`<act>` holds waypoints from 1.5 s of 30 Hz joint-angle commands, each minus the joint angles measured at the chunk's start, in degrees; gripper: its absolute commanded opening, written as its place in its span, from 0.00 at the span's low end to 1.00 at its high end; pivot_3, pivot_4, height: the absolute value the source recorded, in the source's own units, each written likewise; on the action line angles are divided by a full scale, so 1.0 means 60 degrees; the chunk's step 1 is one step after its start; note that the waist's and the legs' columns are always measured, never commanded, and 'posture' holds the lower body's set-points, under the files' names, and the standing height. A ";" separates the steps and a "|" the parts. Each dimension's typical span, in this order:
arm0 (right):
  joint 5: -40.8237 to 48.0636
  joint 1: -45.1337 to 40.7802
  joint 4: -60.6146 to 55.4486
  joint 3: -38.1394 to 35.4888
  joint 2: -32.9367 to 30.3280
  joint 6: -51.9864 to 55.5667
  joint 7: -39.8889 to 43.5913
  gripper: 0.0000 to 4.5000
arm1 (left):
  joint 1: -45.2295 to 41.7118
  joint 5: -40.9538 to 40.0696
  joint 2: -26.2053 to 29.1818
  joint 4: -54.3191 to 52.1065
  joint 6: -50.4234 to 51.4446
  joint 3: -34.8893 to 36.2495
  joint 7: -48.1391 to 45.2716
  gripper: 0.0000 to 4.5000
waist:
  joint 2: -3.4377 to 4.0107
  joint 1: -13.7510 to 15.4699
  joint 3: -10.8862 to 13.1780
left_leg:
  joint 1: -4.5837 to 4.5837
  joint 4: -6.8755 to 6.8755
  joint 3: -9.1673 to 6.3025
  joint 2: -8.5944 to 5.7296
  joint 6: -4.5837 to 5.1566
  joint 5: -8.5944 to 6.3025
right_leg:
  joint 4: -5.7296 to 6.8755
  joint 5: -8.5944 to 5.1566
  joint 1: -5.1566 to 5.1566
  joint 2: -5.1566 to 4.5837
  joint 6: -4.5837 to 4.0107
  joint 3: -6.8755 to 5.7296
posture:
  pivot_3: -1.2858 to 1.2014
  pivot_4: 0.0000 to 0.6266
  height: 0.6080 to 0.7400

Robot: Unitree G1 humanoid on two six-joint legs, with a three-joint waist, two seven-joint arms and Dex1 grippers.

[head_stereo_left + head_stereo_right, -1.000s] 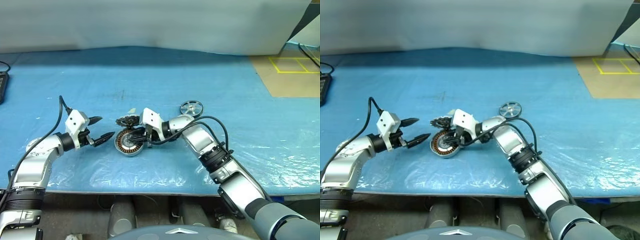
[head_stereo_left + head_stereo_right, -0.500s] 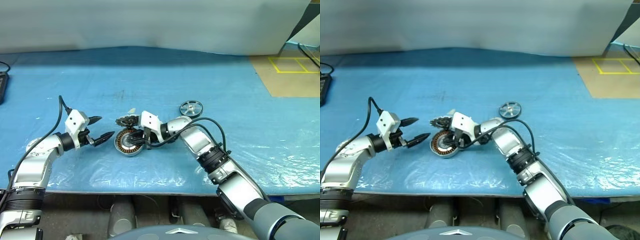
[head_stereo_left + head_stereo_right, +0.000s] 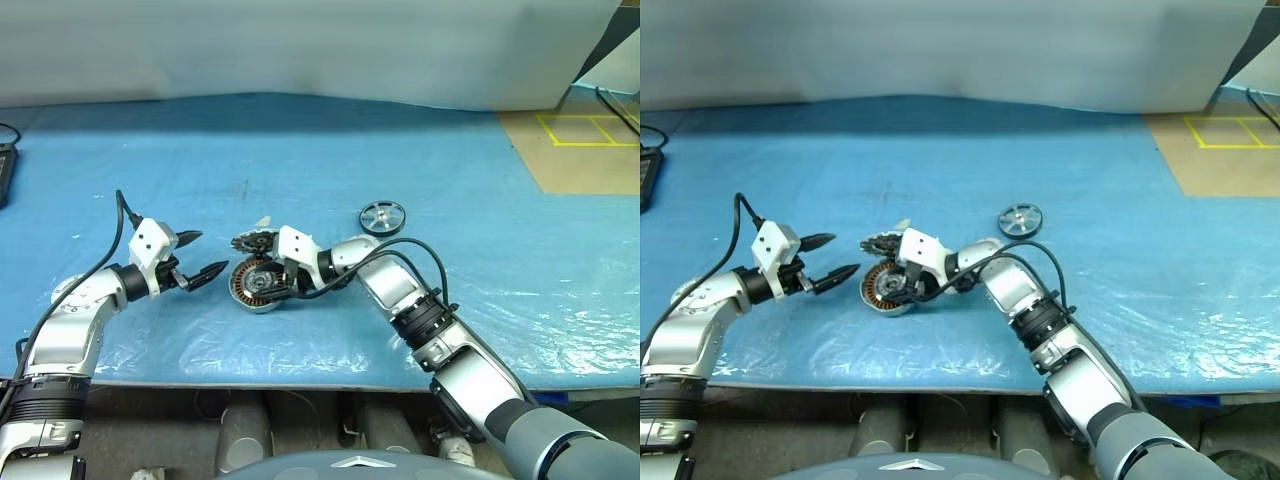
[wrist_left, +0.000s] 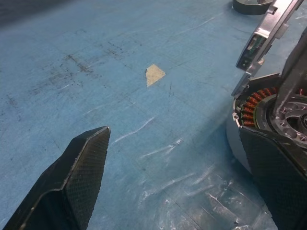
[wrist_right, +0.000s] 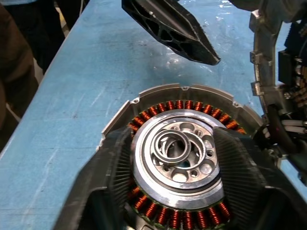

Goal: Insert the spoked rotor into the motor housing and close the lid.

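The motor housing (image 3: 250,290) lies open side up on the blue cover, its copper windings (image 5: 158,106) ringing a silver hub (image 5: 175,158). My right gripper (image 3: 264,283) hovers over it, open, with one black finger on each side of the hub (image 5: 115,167). The lid (image 3: 255,241), a jagged-edged disc, lies just behind the housing. Farther back and to the right lies the spoked rotor (image 3: 383,216), flat and untouched. To the left of the housing my left gripper (image 3: 208,253) is open and holds nothing, its tips pointing at the housing (image 4: 249,103).
A blue plastic-covered table (image 3: 400,130) carries everything; its front edge (image 3: 330,365) runs close below the arms. A cardboard sheet with yellow tape (image 3: 580,150) sits at the back right. A dark object (image 3: 5,170) lies at the far left edge, and a small tan scrap (image 4: 154,74) behind the lid.
The right gripper's fingers have spread apart over the housing and its wrist has edged slightly left. The left arm, lid and rotor have not moved.
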 commanded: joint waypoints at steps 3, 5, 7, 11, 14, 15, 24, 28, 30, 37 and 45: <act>0.0047 -0.0115 -0.0072 -0.0136 0.0071 -0.0333 -0.0048 0.99 | -0.0016 0.0012 0.0080 -0.0163 -0.0232 0.0189 0.0066 1.00 | 0.0000 0.0000 0.0000 | 0.0001 0.0000 0.0000 0.0000 0.0000 0.0000 | 0.0002 0.0000 0.0000 0.0000 0.0000 0.0000 | 0.52 0.24 1.00; 0.0261 -0.0086 -0.0277 -0.0206 0.0059 -0.0147 0.0166 0.99 | -0.0059 0.0030 0.0076 -0.0102 -0.0261 0.0176 0.0062 1.00 | 0.0000 0.0001 0.0000 | 0.0001 0.0002 0.0000 0.0000 0.0001 -0.0001 | 0.0003 0.0000 0.0001 0.0000 0.0000 0.0000 | 0.52 0.24 1.00; 0.0448 -0.0074 -0.0465 -0.0288 0.0059 0.0035 0.0309 0.99 | -0.0092 0.0042 0.0078 -0.0053 -0.0290 0.0163 0.0052 1.00 | 0.0000 0.0002 0.0000 | 0.0000 0.0004 0.0000 -0.0001 0.0002 -0.0001 | 0.0003 0.0000 0.0001 -0.0001 0.0000 0.0000 | 0.52 0.24 1.00; 0.0780 -0.0062 -0.0767 -0.0419 0.0076 0.0415 0.0494 0.99 | -0.0114 0.0060 0.0068 -0.0008 -0.0340 0.0126 0.0041 1.00 | 0.0000 0.0000 0.0000 | 0.0000 0.0002 0.0000 0.0002 0.0002 -0.0001 | 0.0003 0.0000 -0.0001 0.0000 0.0000 0.0000 | 0.52 0.24 1.00; 0.0891 -0.0068 -0.0921 -0.0493 0.0102 0.0574 0.0523 0.99 | -0.0141 0.0066 0.0066 0.0034 -0.0363 0.0114 0.0030 1.00 | 0.0000 -0.0001 0.0000 | 0.0000 0.0002 0.0000 0.0001 0.0001 -0.0001 | 0.0003 0.0000 0.0000 0.0000 0.0000 0.0000 | 0.52 0.24 1.00; 0.0917 -0.0074 -0.0948 -0.0495 0.0098 0.0610 0.0534 0.99 | -0.0146 0.0068 0.0066 0.0043 -0.0368 0.0112 0.0030 1.00 | 0.0000 0.0000 0.0000 | 0.0000 0.0002 0.0000 0.0001 0.0001 -0.0001 | 0.0003 0.0000 0.0000 0.0000 0.0000 0.0000 | 0.52 0.24 1.00; 0.0630 -0.0072 -0.0732 -0.0329 -0.0021 0.0230 0.0356 0.79 | -0.0178 0.0119 0.0064 0.0107 -0.0413 0.0119 0.0048 1.00 | 0.0000 0.0001 0.0000 | 0.0001 0.0003 0.0000 0.0001 0.0000 0.0000 | 0.0005 0.0000 0.0000 0.0000 0.0000 0.0000 | 0.52 0.24 1.00; 0.0545 -0.0103 -0.0667 -0.0335 -0.0058 0.0089 0.0319 0.48 | -0.0167 0.0146 0.0032 0.0120 -0.0413 0.0124 0.0067 1.00 | 0.0000 0.0001 0.0000 | 0.0001 0.0003 0.0000 0.0001 0.0000 0.0000 | 0.0005 0.0000 0.0000 0.0000 0.0000 0.0000 | 0.52 0.24 1.00; 0.0552 -0.0119 -0.0676 -0.0365 -0.0059 0.0082 0.0323 0.41 | -0.0170 0.0158 0.0024 0.0132 -0.0423 0.0122 0.0082 1.00 | 0.0000 0.0001 0.0000 | 0.0001 0.0003 0.0000 0.0001 0.0000 0.0000 | 0.0005 0.0000 0.0000 0.0000 0.0000 0.0000 | 0.52 0.24 1.00; 0.0684 -0.0040 -0.0853 -0.0431 -0.0067 0.0187 0.0342 0.29 | -0.0192 0.0209 -0.0018 0.0250 -0.0488 0.0090 0.0136 1.00 | 0.0000 0.0000 0.0000 | 0.0001 0.0003 0.0000 0.0001 0.0000 0.0000 | 0.0006 0.0000 0.0000 0.0000 0.0000 0.0000 | 0.52 0.24 1.00; 0.0535 0.0041 -0.0822 -0.0230 -0.0121 0.0199 0.0378 0.01 | -0.0243 0.0234 -0.0037 0.0357 -0.0575 0.0079 0.0128 1.00 | 0.0000 0.0001 0.0000 | 0.0000 0.0003 0.0000 0.0001 0.0000 0.0000 | 0.0006 0.0000 0.0000 0.0000 0.0000 0.0000 | 0.52 0.24 1.00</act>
